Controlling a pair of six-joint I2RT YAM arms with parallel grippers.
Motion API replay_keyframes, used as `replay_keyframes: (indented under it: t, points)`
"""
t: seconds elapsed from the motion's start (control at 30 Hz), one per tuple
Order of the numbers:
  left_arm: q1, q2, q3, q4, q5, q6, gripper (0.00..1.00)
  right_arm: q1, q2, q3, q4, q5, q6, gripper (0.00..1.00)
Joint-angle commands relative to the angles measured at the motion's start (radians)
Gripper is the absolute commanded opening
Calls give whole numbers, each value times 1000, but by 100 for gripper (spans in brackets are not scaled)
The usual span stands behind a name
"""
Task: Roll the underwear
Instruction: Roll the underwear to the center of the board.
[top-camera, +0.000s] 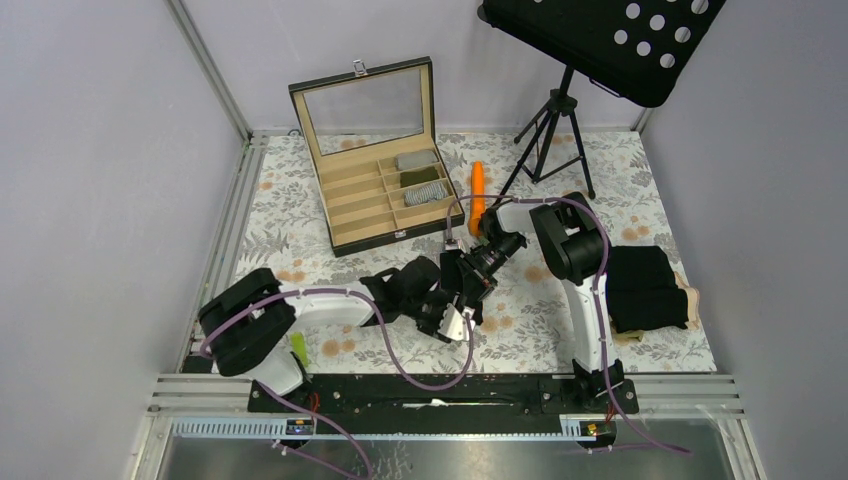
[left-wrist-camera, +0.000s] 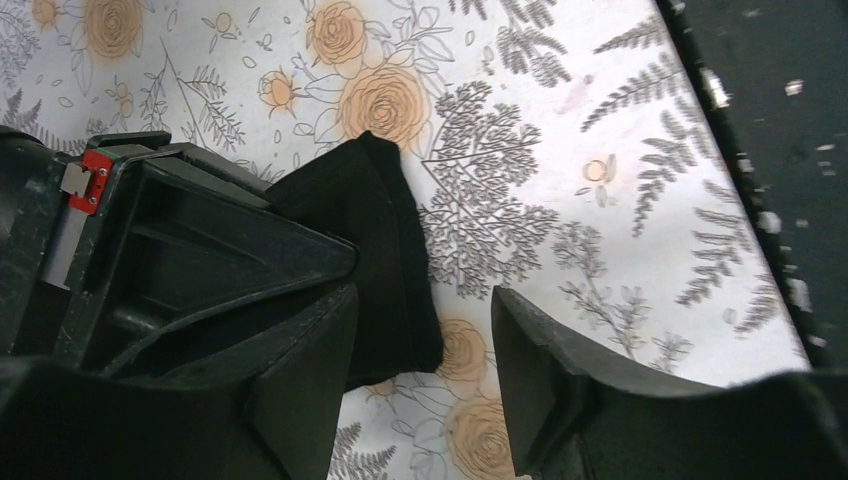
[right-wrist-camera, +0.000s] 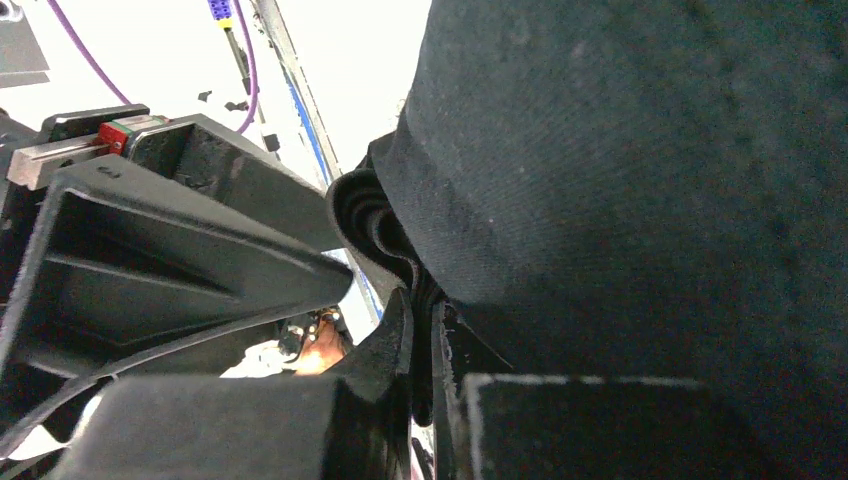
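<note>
The step in hand looks like the roll itself. One black pair of underwear lies on the flowered table between the two arms and has to be wound tight. To do it well, the right gripper should serve as the fixed end. The left gripper should close on the loose edge and turn the cloth over itself in short, even turns. The layers need drawing snug so no slack bulges at the sides. Closing before the cloth sits squarely in the gap would likely catch one layer only and let the roll spring open.

The right fingers are clenched on a bunch of folds of the black cloth. The folds stand just past the fingertips, and the rest of the garment fills the view to one side of them. The left fingers stand apart, grasping nothing. The cloth lies against the inner face of one finger and reaches beyond its tip. The other finger is clear of it, with bare table between.

From above, the left arm reaches low and nearly flat toward the middle. The right arm is folded at the elbow, its wrist tipped down toward the left one, so the grippers meet at the garment. More black pairs lie stacked well away from both sets of fingers.
</note>
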Motion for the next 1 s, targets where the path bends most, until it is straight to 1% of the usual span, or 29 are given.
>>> replay_keyframes:
  t: [0.0, 0.07, 0.1, 0.17, 0.23, 0.27, 0.33, 0.37, 0.43, 0.47, 0.5, 0.63, 0.67, 0.7, 0.77, 0.8, 0.9, 0.93, 0.97]
  points:
    - [-8, 47, -8, 120, -91, 73, 53, -9, 48, 5, 93, 167, -29, 3]
    - [-10, 58, -24, 137, -108, 95, 49, -8, 51, 8, 92, 167, -29, 4]
    - [-12, 61, -25, 130, -108, 105, 45, -8, 52, 11, 87, 167, -28, 4]
    - [-12, 66, -18, 99, -103, 121, 32, -9, 56, 15, 80, 165, -33, 7]
    - [-12, 76, 2, 47, -99, 127, 20, -11, 49, 18, 66, 160, -47, 13]
    - [-13, 85, 19, 0, -97, 132, 13, -16, 31, 20, 55, 156, -56, 19]
    - [-5, 95, 47, -66, -96, 118, 5, -31, -18, 37, 16, 130, -80, 31]
    - [3, 96, 59, -91, -84, 95, 2, -40, -49, 57, -22, 111, -102, 43]
    - [32, 99, 90, -153, -24, 43, 0, -60, -106, 115, -113, 83, -147, 64]
    - [44, 105, 108, -181, 5, 6, 0, -71, -132, 143, -147, 77, -164, 88]
    - [62, 115, 129, -200, 36, -45, 0, -83, -170, 165, -157, 76, -160, 98]
    - [133, 185, 252, -315, 254, -244, 0, -128, -313, 231, -154, 84, -113, 100]
    - [146, 200, 273, -321, 306, -287, 0, -144, -357, 242, -123, 103, -83, 100]
    - [157, 213, 289, -321, 352, -332, 0, -161, -411, 232, -53, 128, -20, 100]
    - [182, 240, 317, -321, 434, -398, 0, -194, -553, 152, 160, 238, 88, 100]
    - [195, 262, 329, -322, 466, -421, 0, -208, -635, 81, 305, 292, 134, 100]
    - [245, 332, 374, -359, 575, -450, 0, -236, -937, -253, 751, 415, 280, 100]
    - [260, 366, 398, -392, 608, -444, 0, -236, -1002, -388, 859, 430, 301, 100]
    - [269, 400, 425, -438, 639, -426, 0, -236, -1054, -462, 922, 428, 297, 100]
